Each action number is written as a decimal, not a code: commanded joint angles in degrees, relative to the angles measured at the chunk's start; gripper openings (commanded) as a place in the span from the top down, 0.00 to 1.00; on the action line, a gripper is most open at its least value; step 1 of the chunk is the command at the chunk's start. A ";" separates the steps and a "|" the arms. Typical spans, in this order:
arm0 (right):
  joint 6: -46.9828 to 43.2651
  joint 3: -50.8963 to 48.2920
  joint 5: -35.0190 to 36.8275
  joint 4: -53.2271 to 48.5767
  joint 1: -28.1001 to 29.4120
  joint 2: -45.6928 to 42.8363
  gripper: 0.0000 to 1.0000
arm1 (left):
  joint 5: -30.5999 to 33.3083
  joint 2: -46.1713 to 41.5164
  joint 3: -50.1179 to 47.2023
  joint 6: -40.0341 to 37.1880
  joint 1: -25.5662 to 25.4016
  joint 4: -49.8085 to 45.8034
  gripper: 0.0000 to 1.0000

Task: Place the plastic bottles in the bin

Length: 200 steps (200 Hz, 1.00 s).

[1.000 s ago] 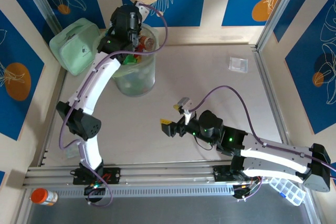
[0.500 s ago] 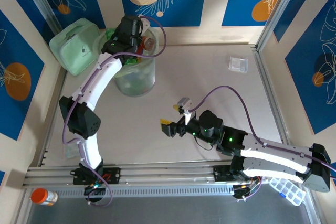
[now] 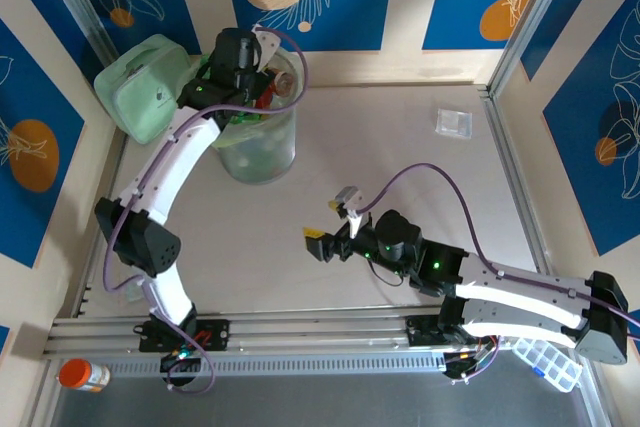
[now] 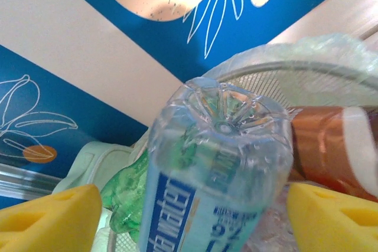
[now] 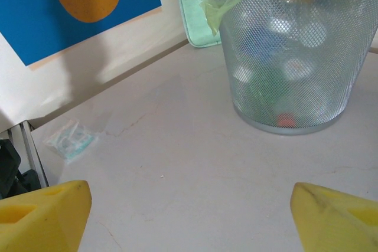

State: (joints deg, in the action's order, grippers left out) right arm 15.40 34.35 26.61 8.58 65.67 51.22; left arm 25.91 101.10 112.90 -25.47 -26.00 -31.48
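The left claw (image 4: 192,216) stood released, pads (image 4: 50,216) spread about 1 blue-labelled bottle (image 4: 218,146) at the mouth of the bin (image 4: 307,74). We judged it might perch on the heaped bottles (image 4: 322,146) and roll out. The right claw (image 5: 189,216) gaped empty.

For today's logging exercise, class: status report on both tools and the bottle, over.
Left tool open above bin, clear bottle loose between its fingers. Right tool open, empty, well above table. Nothing in the way.

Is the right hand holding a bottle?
No, the right hand is open, with bare table showing between its yellow fingers.
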 commanded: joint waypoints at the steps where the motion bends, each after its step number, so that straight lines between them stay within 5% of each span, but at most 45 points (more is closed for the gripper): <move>1: -0.65 0.54 1.32 1.44 0.24 0.36 0.12 | -5.82 -4.03 -0.55 3.37 -0.10 -1.24 0.14; 53: -0.55 0.98 0.90 1.71 0.05 2.49 0.12 | -4.16 -0.99 8.14 11.11 0.22 0.45 0.01; 99: -0.82 1.55 1.43 1.28 -0.01 3.63 0.11 | -3.04 9.99 19.86 21.30 4.27 -5.46 0.04; 136: -0.76 1.86 1.51 0.80 -0.16 4.19 0.12 | -7.47 13.51 18.49 26.24 6.91 -6.71 0.11; 200: -0.80 2.63 1.51 0.40 -0.32 5.93 0.11 | -10.16 8.00 -0.84 30.40 8.32 4.21 0.21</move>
State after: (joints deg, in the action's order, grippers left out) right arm 15.40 34.72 26.85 8.34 65.60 56.90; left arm 18.68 111.61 117.54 2.66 -18.22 -28.23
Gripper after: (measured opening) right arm 0.886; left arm 0.810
